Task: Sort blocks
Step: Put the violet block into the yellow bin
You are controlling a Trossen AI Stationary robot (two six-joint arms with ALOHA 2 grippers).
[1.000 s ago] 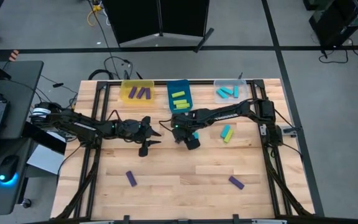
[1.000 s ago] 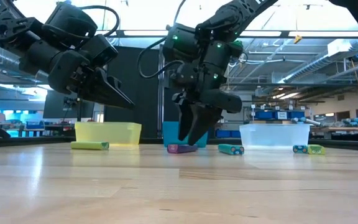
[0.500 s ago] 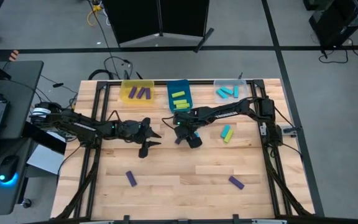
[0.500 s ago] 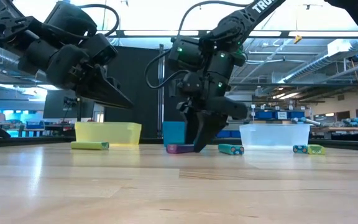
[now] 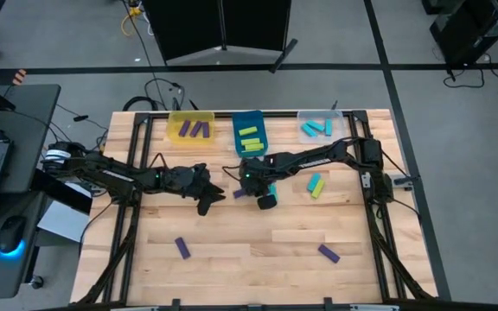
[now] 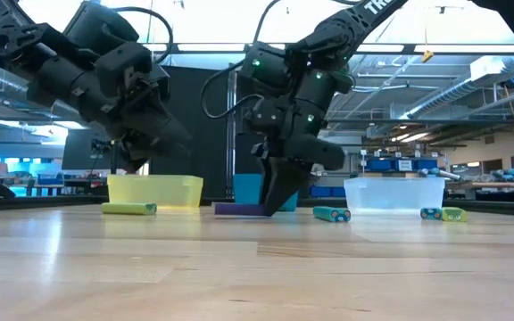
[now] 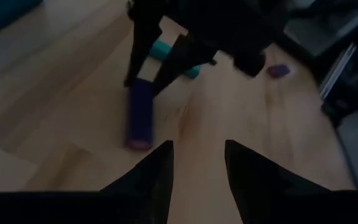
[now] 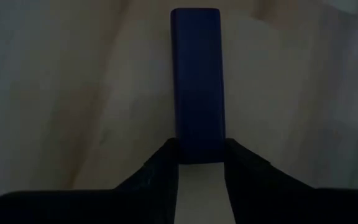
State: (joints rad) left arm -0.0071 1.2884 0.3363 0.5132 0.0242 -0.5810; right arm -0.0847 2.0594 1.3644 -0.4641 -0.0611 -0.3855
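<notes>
Fingers of the right gripper [image 8: 199,163] have just closed from wide apart onto one end of a purple block [image 8: 196,81]; a second ago they straddled it, open, near the table's middle. In the right wrist view the block juts straight out between the two dark fingertips, gripped at its near end. In the low view the block [image 6: 239,209] now lies level, at or just above the wood, with its free end pointing toward the left arm, whereas before it sat half hidden under the open fingers. This looks like the pick being completed, so the likely next step is a lift and a handover to the left gripper, which would carry it to the bin holding purple blocks. From the front edge of the table outward, seen from above: two loose purple blocks lie near the front, one at about seven o'clock [image 5: 181,248] and one at about five o'clock [image 5: 328,252]. At the centre, the right gripper [image 5: 251,192] holds its block, and the left gripper [image 5: 211,192] waits just beside it at nine o'clock, fingers partly apart and empty. A cyan block and a lime block [image 5: 316,185] lie together at about three o'clock. Along the far edge stand a yellow bin [image 5: 175,117] with purple blocks at eleven o'clock, a blue bin [image 5: 251,117] with lime blocks at twelve, and a clear bin [image 5: 303,116] with cyan blocks at one.
</notes>
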